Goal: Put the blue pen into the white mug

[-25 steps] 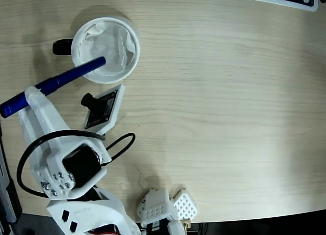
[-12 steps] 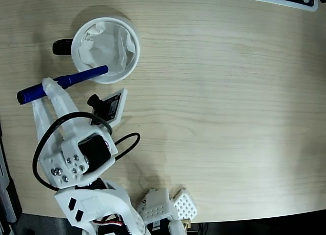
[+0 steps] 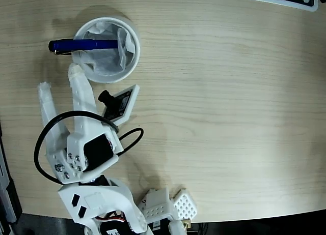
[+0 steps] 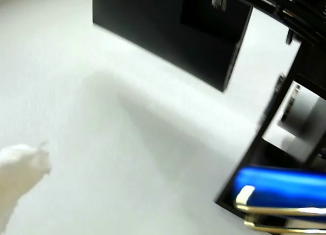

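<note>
Now the tool (image 3: 60,77) has let go, fingers spread apart; blue pen (image 3: 84,44) lies across the white mug (image 3: 130,54) rim upper left, probably only partly inside.

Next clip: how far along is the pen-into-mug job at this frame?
Nearly done. The blue pen lies across the white mug, one end inside over the paper lining, the clip end sticking out past the rim. The gripper stands open just below the mug, holding nothing. Left: the pen has not dropped fully in.
</note>
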Robot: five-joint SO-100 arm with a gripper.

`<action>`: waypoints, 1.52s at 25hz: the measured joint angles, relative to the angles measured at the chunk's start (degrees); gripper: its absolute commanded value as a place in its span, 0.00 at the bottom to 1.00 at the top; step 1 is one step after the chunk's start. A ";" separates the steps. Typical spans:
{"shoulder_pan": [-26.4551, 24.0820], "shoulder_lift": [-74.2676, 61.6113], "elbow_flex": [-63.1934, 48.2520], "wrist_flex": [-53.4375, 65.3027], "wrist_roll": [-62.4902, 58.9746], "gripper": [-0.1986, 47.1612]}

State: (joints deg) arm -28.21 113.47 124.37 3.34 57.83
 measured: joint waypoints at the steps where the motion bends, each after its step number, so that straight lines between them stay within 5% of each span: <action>1: 0.18 1.14 0.79 0.00 -2.37 0.16; 2: 0.79 2.46 1.05 0.00 -4.57 0.00; 11: 13.71 19.95 11.43 -0.09 -33.75 0.00; 21: 27.69 45.09 40.96 0.35 -79.63 0.00; 29: 32.96 63.19 48.78 23.47 -78.84 0.00; 38: 32.78 73.30 50.80 41.66 -59.59 0.00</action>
State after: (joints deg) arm 4.57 186.77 175.17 45.00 -1.76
